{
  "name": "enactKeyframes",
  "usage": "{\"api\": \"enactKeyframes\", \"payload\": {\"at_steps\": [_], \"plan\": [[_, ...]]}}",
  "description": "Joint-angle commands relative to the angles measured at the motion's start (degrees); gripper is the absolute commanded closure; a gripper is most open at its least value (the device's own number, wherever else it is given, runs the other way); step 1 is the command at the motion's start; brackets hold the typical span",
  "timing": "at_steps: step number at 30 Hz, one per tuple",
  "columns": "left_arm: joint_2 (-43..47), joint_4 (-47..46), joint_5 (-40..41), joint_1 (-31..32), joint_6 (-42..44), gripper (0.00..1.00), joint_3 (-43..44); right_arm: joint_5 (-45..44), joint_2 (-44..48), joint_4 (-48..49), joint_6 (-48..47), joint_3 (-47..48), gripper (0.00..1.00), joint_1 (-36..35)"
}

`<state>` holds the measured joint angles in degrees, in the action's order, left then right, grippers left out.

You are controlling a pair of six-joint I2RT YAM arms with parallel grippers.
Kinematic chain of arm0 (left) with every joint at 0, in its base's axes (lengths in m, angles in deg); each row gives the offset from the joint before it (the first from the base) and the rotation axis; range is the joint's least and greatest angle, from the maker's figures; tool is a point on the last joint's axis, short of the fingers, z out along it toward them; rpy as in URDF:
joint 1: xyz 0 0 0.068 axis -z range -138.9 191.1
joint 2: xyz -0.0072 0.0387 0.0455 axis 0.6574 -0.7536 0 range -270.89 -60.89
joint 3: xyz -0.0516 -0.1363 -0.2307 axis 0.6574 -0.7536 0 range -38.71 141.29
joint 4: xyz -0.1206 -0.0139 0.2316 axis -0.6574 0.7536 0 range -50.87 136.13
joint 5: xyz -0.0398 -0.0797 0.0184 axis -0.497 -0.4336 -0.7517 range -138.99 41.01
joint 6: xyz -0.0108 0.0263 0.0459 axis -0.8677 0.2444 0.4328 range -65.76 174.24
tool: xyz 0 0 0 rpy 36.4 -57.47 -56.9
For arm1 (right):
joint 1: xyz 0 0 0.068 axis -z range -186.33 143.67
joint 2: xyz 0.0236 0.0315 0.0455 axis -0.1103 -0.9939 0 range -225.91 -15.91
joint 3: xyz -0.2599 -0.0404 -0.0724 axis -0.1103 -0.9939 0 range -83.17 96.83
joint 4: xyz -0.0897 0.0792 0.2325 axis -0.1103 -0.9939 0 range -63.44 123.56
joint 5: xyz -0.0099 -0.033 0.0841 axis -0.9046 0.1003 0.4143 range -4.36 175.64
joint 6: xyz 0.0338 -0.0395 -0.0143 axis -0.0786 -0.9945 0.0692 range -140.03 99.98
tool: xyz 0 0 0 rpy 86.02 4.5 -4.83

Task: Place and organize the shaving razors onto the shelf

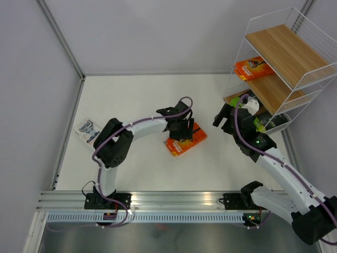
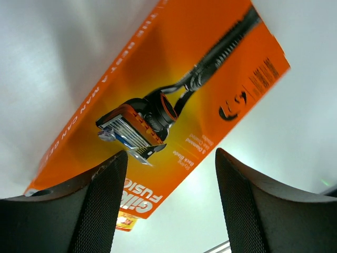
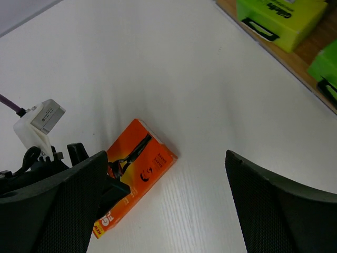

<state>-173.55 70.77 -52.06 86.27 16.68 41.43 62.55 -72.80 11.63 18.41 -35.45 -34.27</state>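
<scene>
An orange razor pack [image 1: 189,138] lies flat on the white table, and it fills the left wrist view [image 2: 174,89]. My left gripper [image 1: 180,132] is part shut just above its near end, with the fingers [image 2: 100,205] straddling the pack's corner and not closed on it. My right gripper [image 1: 224,120] is open and empty, in the air beside the shelf [image 1: 287,50]. A second orange pack [image 1: 254,68] sits on the shelf's middle board. Two lime-ended packs [image 3: 279,18] sit on the bottom board [image 3: 310,52]. The white-and-blue Gillette pack [image 1: 89,132] lies at the far left of the table.
The shelf's white wire frame [image 1: 316,31] stands at the back right corner. Grey walls close in the table at the left and back. In the right wrist view the left gripper [image 3: 52,168] sits over the orange pack [image 3: 139,166].
</scene>
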Motion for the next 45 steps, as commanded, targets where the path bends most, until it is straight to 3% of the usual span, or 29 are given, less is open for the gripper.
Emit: {"api": "enactKeyframes", "payload": {"at_steps": [1, 7, 13, 20, 26, 31, 38, 45], "plan": [[-7.2, -9.6, -9.0, 3.5, 5.6, 0.27, 1.8, -4.1, 5.4, -10.7, 2.7, 1.9, 0.02, 1.8], [-5.2, -9.2, -9.1, 5.4, 6.9, 0.27, 2.1, -5.4, 12.6, -12.1, 3.8, -0.7, 0.02, 2.3], [1.3, -9.2, -8.5, 5.0, 7.1, 0.23, 3.2, -2.8, 12.2, -12.9, 3.3, -0.3, 0.02, 2.4], [11.8, -8.7, -12.3, -0.7, 3.4, 0.2, -0.4, 3.8, 13.4, -5.8, 3.8, -6.5, 0.02, 2.4], [21.0, -13.1, -16.5, -8.0, 0.0, 0.26, -13.7, 10.5, 7.2, 2.1, 0.9, -9.6, 0.02, 2.4], [27.6, -24.3, -18.8, -8.6, -8.4, 0.3, -26.7, 9.4, -2.3, 9.6, -4.1, -9.2, 0.02, 2.5], [28.7, -37.3, -15.0, -6.4, -18.5, 0.41, -39.2, 17.6, -19.2, 18.7, -7.1, -4.8, 0.02, 4.2], [23.6, -51.2, -13.9, -4.5, -25.4, 0.5, -45.0, 16.6, -25.2, 21.4, -10.1, -3.6, 0.02, 5.5]]}}
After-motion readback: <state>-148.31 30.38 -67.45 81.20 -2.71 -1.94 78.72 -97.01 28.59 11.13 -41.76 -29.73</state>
